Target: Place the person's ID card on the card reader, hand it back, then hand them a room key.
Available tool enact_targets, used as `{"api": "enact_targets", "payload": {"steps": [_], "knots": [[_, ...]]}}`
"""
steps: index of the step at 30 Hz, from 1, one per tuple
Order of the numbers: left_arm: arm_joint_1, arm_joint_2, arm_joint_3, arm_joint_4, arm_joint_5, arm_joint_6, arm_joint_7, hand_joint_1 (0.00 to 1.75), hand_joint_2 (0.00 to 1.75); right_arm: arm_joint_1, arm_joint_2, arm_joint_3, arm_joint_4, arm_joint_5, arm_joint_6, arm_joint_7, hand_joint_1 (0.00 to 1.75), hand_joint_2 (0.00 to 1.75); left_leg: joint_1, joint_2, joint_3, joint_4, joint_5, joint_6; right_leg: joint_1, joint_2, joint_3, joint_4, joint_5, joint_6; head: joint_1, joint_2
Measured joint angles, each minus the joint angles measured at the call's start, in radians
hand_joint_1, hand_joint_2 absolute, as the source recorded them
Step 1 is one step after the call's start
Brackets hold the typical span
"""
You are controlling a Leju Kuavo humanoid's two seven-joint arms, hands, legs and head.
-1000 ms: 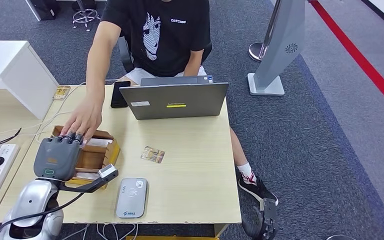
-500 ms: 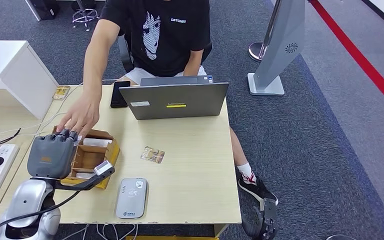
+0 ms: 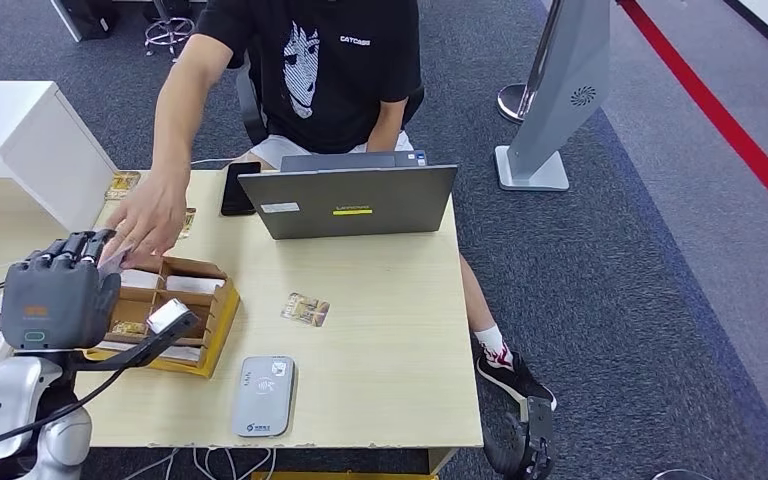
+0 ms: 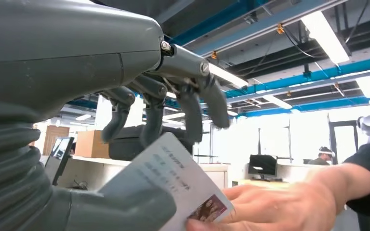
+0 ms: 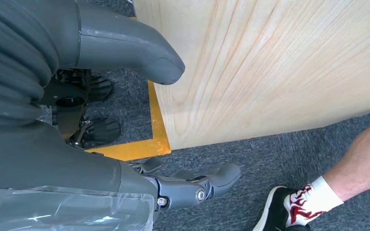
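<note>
Wood desk (image 3: 380,300): left hand (image 3: 55,300) releases card (image 4: 178,185), person's hand (image 3: 150,215) touching it. Right hand (image 5: 125,144) beside desk, holding nothing, fingers loosely apart.

A pale wood-grain table (image 3: 390,330) carries a silver-grey flat card reader (image 3: 264,396), a yellow-edged brown cardboard box (image 3: 175,312), and a grey laptop (image 3: 348,200).

Light wooden bench (image 3: 390,300) and the items resting on it. Near edge, centre-left: grey card reader (image 3: 264,396). Left: open yellow-sided box (image 3: 175,320) holding cards. Centre: a loose card (image 3: 306,310), apart from both reader and box. Far side: grey laptop (image 3: 350,200), lid towards the viewer; just left of it a black phone (image 3: 234,190). Far left corner: a small yellowish card (image 3: 122,185).
</note>
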Motion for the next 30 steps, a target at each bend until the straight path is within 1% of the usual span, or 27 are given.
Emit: {"api": "enact_targets", "payload": {"steps": [5, 10, 16, 24, 30], "knots": [[0.009, -0.009, 0.020, -0.029, 0.008, 0.020, -0.008, 0.00, 1.75, 0.001, 0.000, 0.000, 0.000, -0.008, 0.000, 0.000, 0.00, 1.75, 0.000, 0.000, 0.000, 0.000, 0.000, 0.000, 0.000, 0.000, 0.000, 0.000, 0.000, 0.000, 0.000, 0.000], [0.039, -0.021, 0.034, -0.082, 0.030, 0.046, -0.030, 0.00, 1.75, 0.006, 0.000, 0.000, -0.001, -0.014, 0.000, 0.000, 0.00, 1.75, 0.000, 0.000, 0.000, 0.000, 0.000, 0.000, 0.000, 0.000, 0.000, 0.000, 0.000, 0.000, 0.000, 0.000], [0.062, -0.037, 0.048, -0.138, 0.043, 0.052, -0.046, 0.00, 1.75, 0.011, 0.000, 0.000, -0.006, -0.020, 0.000, 0.000, 0.00, 1.75, 0.000, 0.000, 0.000, 0.000, 0.000, 0.000, 0.000, 0.000, 0.000, 0.000, 0.000, 0.000, 0.000, 0.000], [0.067, -0.040, 0.050, -0.150, 0.045, 0.052, -0.047, 0.00, 1.75, 0.012, 0.000, 0.000, -0.008, -0.021, 0.000, 0.000, 0.00, 1.75, 0.000, 0.000, 0.000, 0.000, 0.000, 0.000, 0.000, 0.000, 0.000, 0.000, 0.000, 0.000, 0.000, 0.000], [0.083, -0.050, 0.059, -0.183, 0.062, 0.063, -0.053, 0.00, 1.75, 0.016, 0.000, -0.001, -0.013, -0.026, 0.000, 0.000, 0.00, 1.75, 0.000, 0.000, 0.000, 0.000, 0.000, -0.001, 0.000, 0.000, 0.000, 0.000, 0.000, 0.000, 0.000, 0.000]]}}
